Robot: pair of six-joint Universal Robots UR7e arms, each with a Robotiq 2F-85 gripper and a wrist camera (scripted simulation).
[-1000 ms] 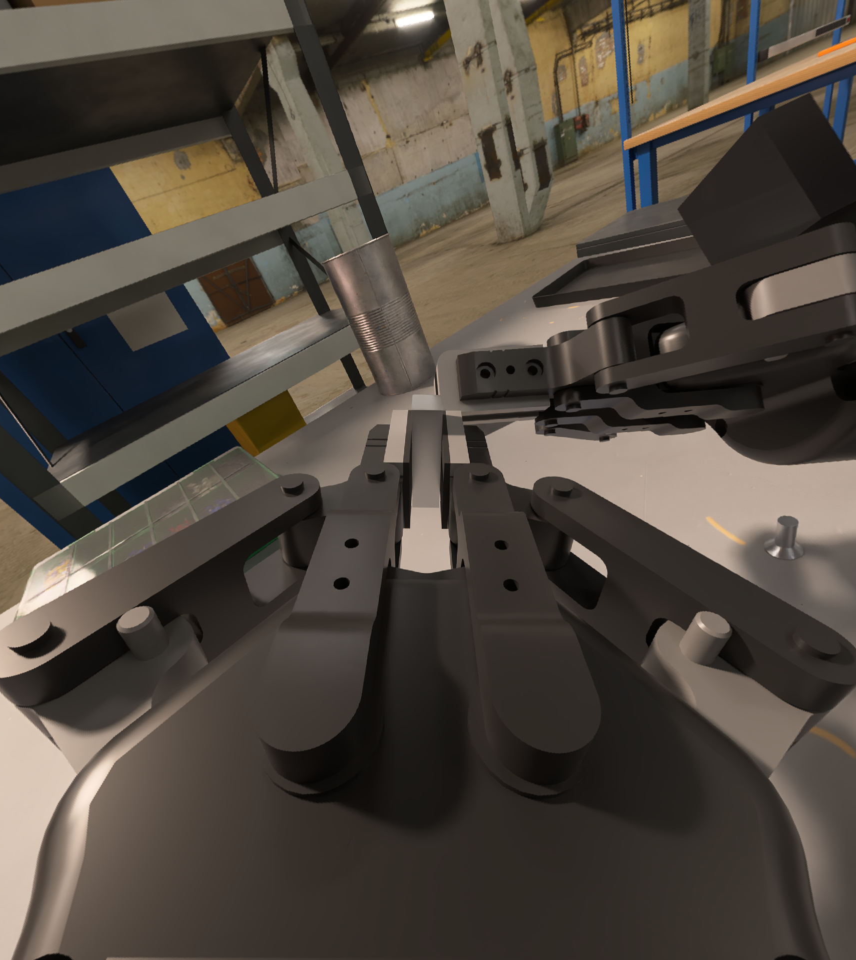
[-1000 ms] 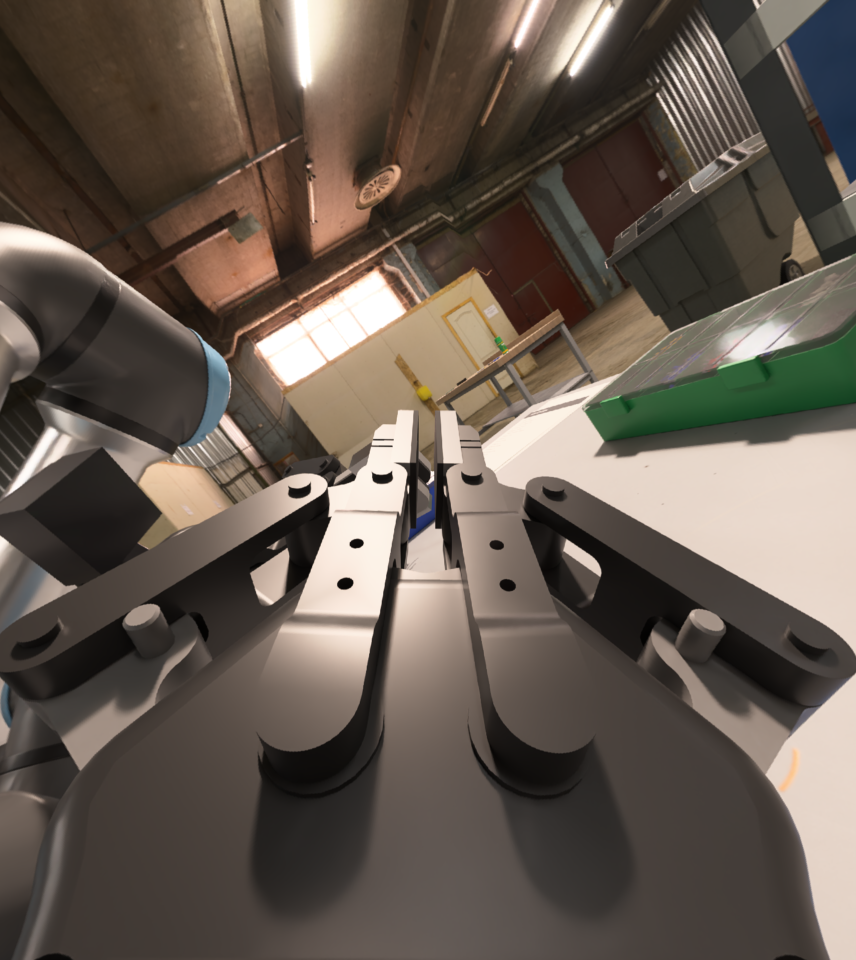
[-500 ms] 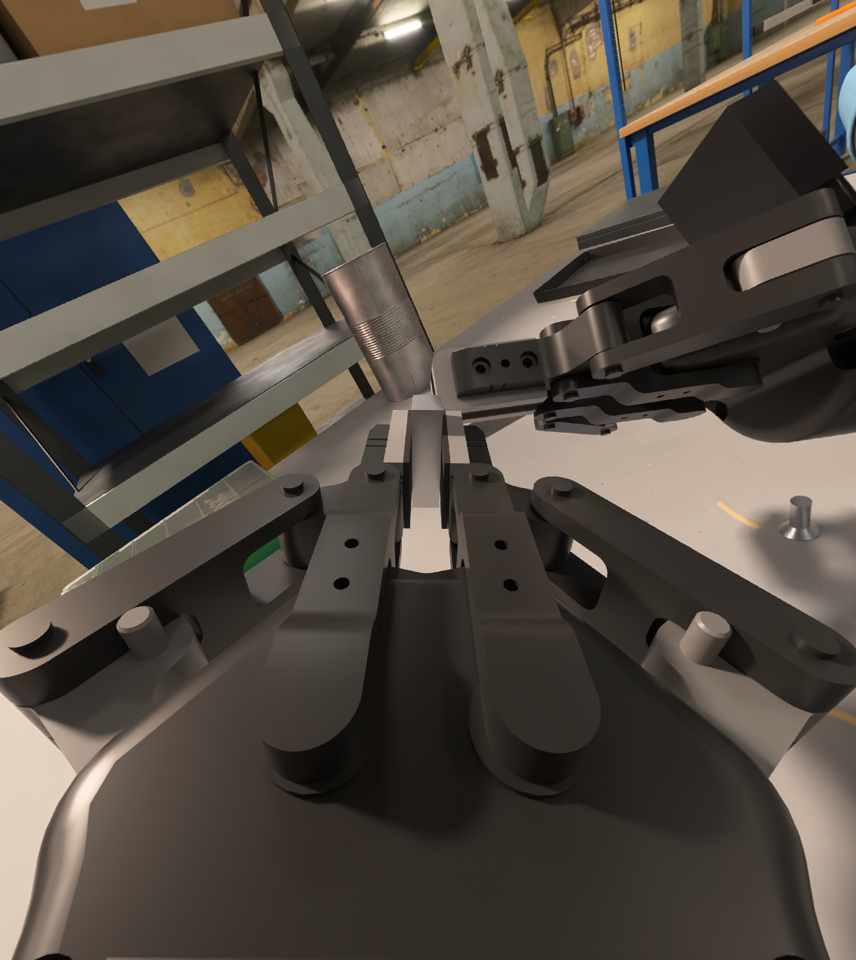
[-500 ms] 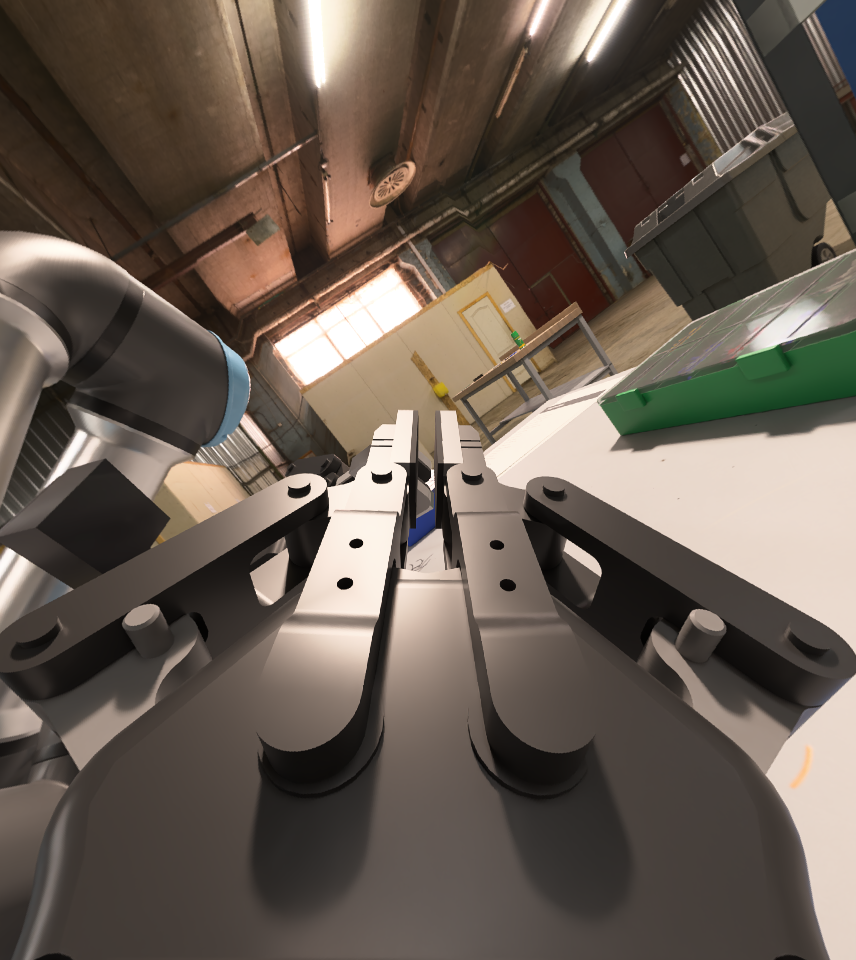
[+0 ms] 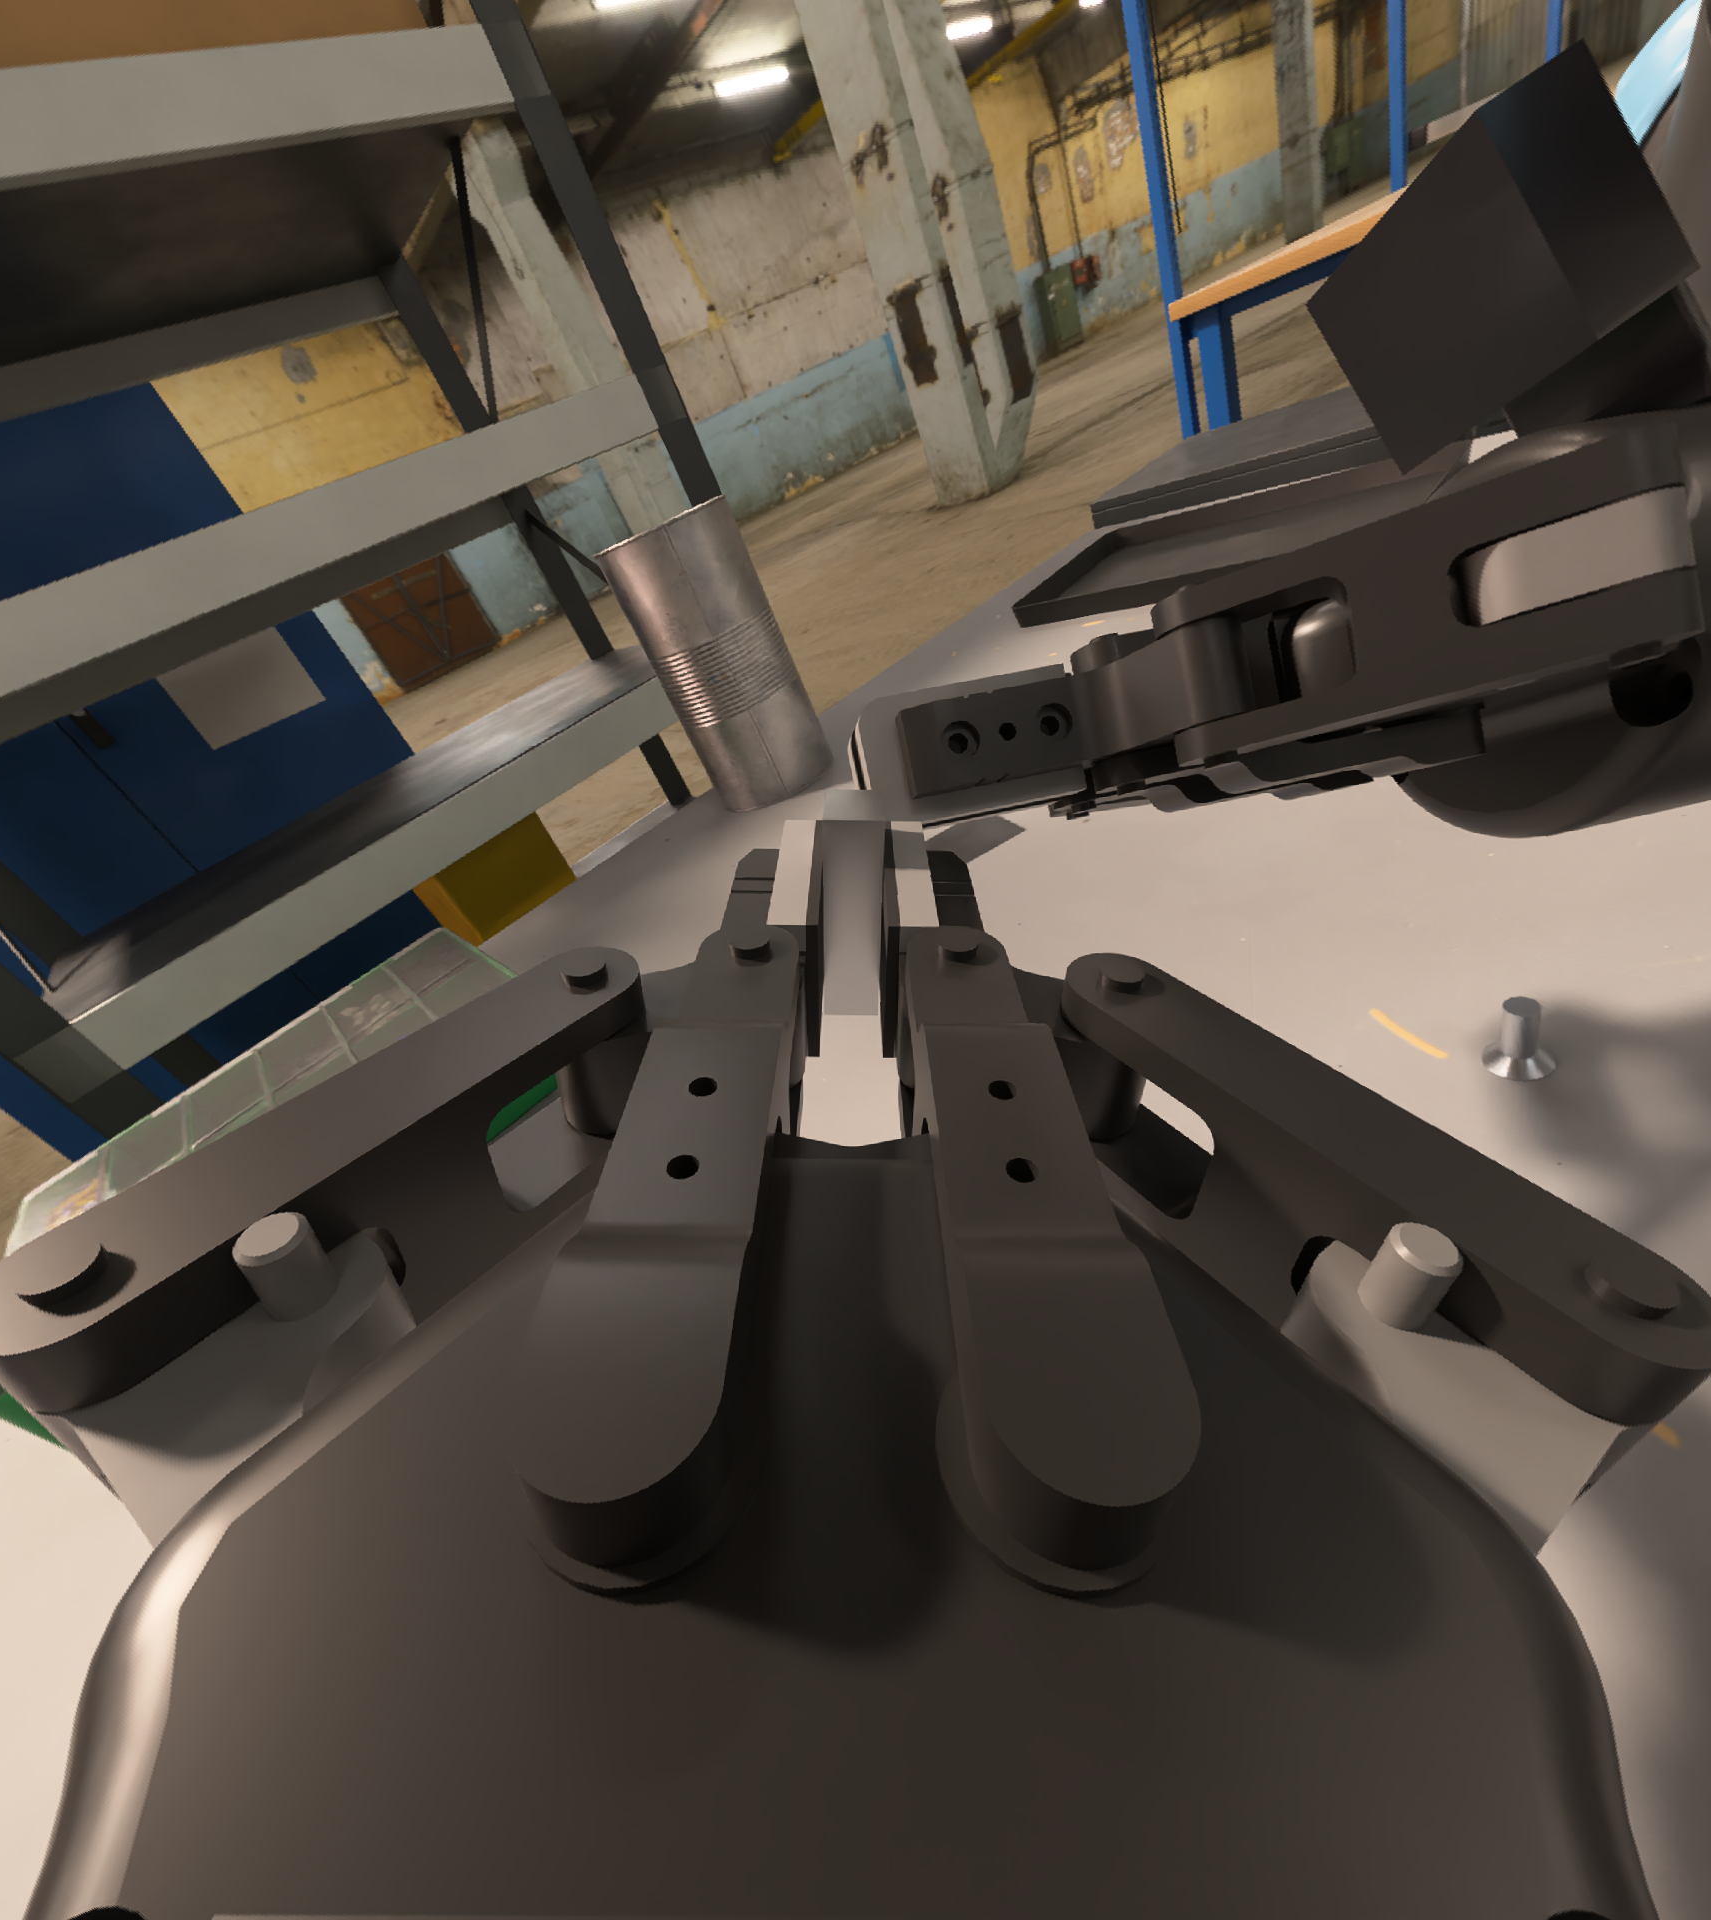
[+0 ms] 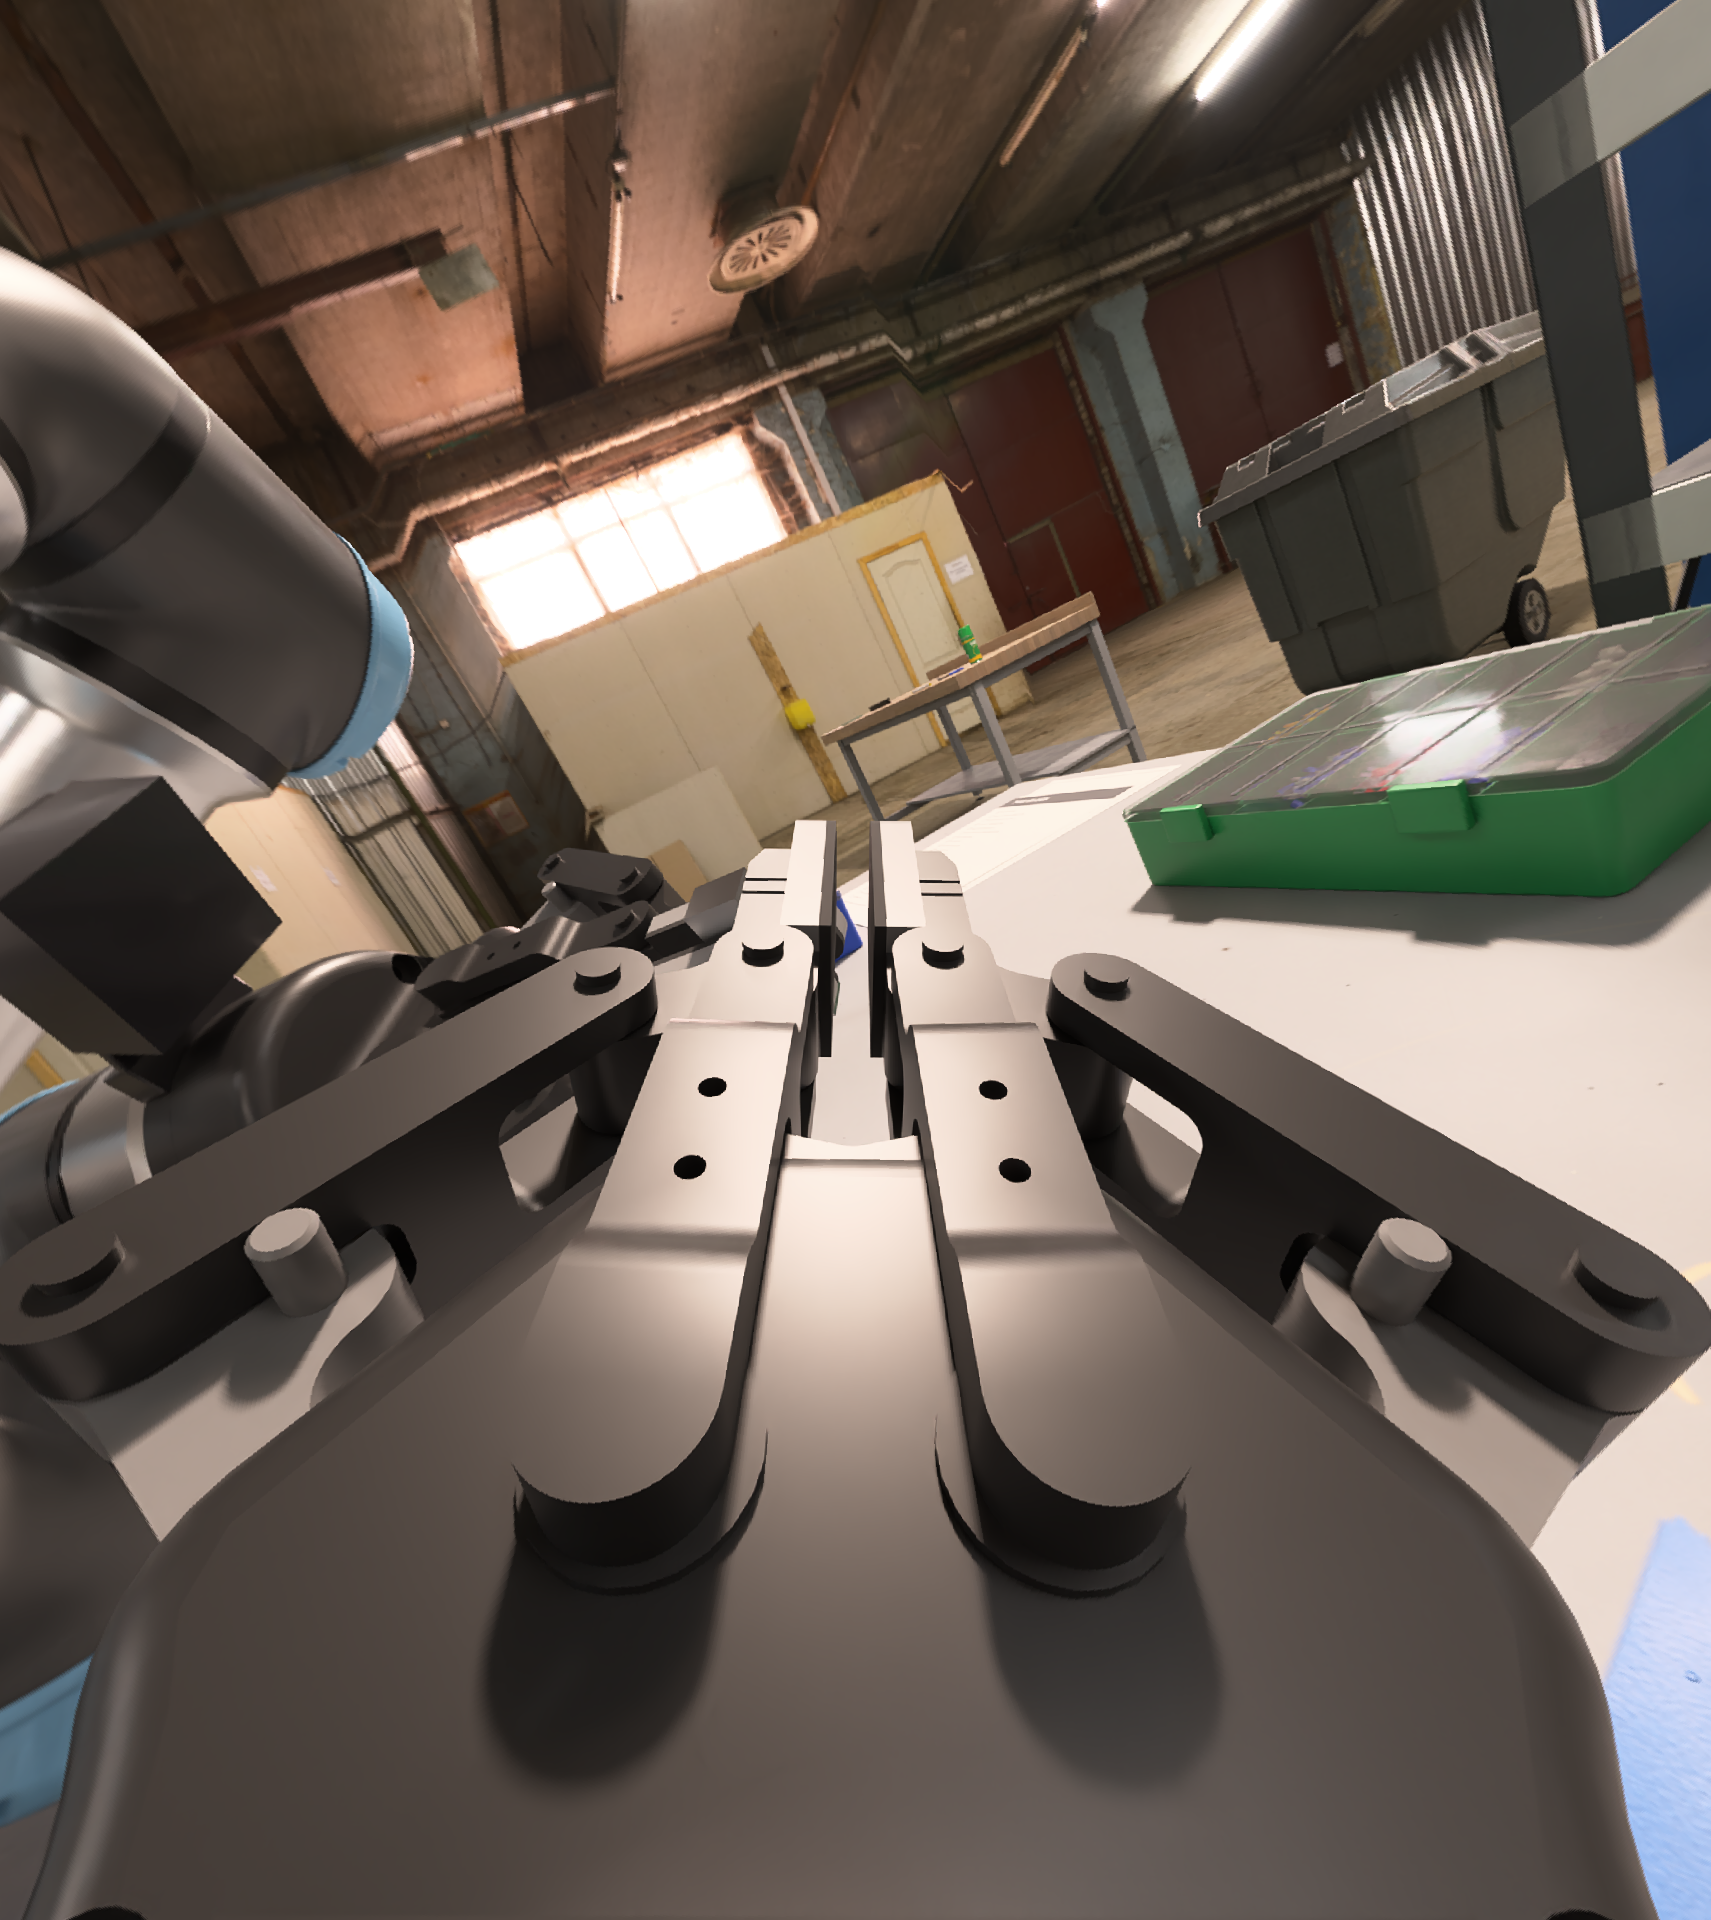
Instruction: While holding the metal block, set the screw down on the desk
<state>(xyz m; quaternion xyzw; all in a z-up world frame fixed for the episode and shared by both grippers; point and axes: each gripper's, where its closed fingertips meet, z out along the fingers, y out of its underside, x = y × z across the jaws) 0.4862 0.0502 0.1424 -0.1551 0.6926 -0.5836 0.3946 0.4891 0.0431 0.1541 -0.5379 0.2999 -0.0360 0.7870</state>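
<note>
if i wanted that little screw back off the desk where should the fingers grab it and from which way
Grip the screw by its plain shank, coming straight down from above. It stands head-down on the desk, the flared head flat against the surface, so only the upright shank offers two opposing sides; nothing crowds it.

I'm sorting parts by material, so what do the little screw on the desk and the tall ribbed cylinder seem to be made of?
The small flat-headed grey screw, standing head-down on the desk, looks like bare satin steel, judging by its soft grey sheen. The tall ribbed silver cylinder looks like brushed metal, perhaps steel or aluminium: streaky highlights and a machined band of fine grooves.
</note>
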